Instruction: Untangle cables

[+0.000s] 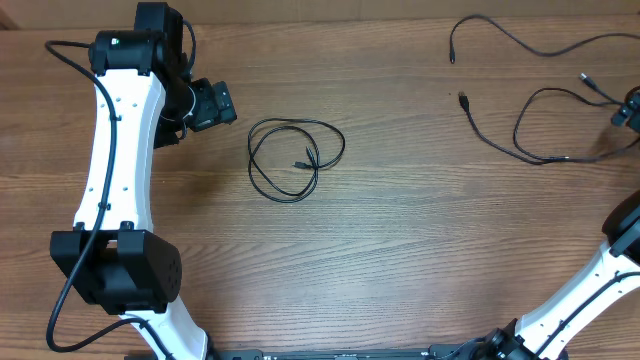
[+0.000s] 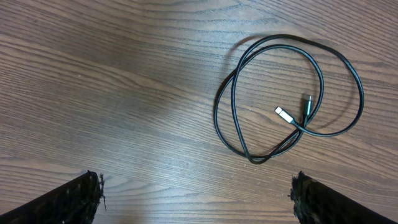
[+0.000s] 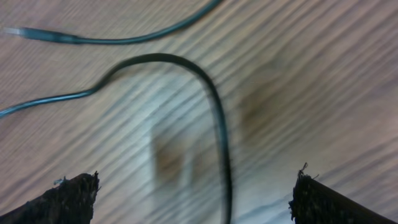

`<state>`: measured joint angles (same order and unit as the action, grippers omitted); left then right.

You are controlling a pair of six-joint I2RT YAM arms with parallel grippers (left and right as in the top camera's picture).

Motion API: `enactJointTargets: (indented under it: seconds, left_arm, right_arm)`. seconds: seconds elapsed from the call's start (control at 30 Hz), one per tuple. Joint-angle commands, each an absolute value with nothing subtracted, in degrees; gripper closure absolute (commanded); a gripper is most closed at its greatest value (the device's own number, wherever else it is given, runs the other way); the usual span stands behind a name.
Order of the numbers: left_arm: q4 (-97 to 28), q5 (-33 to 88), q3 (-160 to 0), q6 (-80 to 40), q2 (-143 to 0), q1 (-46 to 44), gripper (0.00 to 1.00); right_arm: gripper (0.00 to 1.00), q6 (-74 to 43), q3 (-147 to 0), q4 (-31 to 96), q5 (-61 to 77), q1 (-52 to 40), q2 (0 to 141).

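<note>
table (image 1: 400, 250): wood grain. coiled cable (image 1: 296, 160) lies flat mid-table in loose double loop, both ends inside loop, silver-tipped plug (image 2: 284, 114) among them. left claw (image 1: 214, 104) near coil, on its left, jaws wide, holding nothing; wrist view shows coil ahead of fingers (image 2: 81, 199), apart from them. well right of coil: upper strand (image 1: 520, 45) and looped strand (image 1: 520, 140), separate. right claw (image 1: 630, 108) far right of coil, jaws wide; blurred strand (image 3: 217, 124) passes between them, unclamped.
</note>
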<state>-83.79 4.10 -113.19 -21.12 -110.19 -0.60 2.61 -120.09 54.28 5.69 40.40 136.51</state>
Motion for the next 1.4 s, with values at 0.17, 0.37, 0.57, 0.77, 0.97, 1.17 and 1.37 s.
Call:
enactJointTargets:
  seconds: [0.17, 0.37, 0.57, 0.77, 0.97, 1.17, 1.37]
  left_arm:
    - [-83.7, 4.3, -113.6, -22.3, -110.3, -0.4, 0.0]
    - [-83.7, 4.3, -113.6, -22.3, -110.3, -0.4, 0.0]
    - [-83.7, 4.3, -113.6, -22.3, -110.3, -0.4, 0.0]
    - [-83.7, 4.3, -113.6, -22.3, -110.3, -0.4, 0.0]
    - [-83.7, 4.3, -113.6, -22.3, -110.3, -0.4, 0.01]
    - [-83.7, 4.3, -113.6, -22.3, -110.3, -0.4, 0.0]
    - [-83.7, 4.3, -113.6, -22.3, -110.3, -0.4, 0.0]
  right_arm:
    - [0.0, -0.1, -121.9, 51.4, 40.8, 40.2, 136.4]
    - [0.0, -0.8, -122.8, 51.3, 36.7, 40.1, 133.4]
    - [0.0, -12.7, -122.8, 51.7, 10.1, 40.1, 128.2]
    - [0.0, -13.8, -122.8, 50.8, 21.3, 40.1, 124.8]
    - [0.0, -13.0, -122.0, 55.7, 37.4, 36.9, 124.9]
    - [0.0, -4.7, -118.7, 62.1, 34.3, 27.1, 124.9]
    - [0.0, 0.6, -112.6, 60.1, 13.4, 13.4, 125.4]
